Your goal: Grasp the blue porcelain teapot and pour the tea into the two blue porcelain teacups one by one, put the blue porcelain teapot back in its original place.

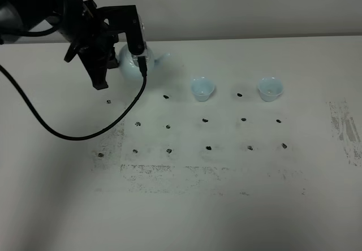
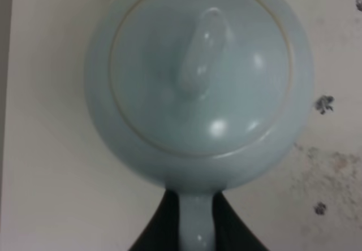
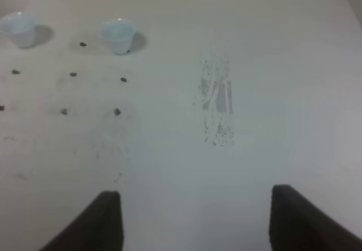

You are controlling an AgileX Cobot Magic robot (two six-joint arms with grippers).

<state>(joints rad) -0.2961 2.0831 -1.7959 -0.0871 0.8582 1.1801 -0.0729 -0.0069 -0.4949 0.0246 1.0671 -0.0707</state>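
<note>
place: robot test lab | cues: bare white table — grid of black dots, scuffed patches

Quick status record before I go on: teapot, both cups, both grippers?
teapot: back left of table, lid on, spout towards cups
left gripper: jaws flank the handle, seemingly closed on it
near cup: upright, right of teapot
far cup: upright, further right
right gripper: jaws open, empty, away from cups

High view overlooks table; left wrist above teapot
</note>
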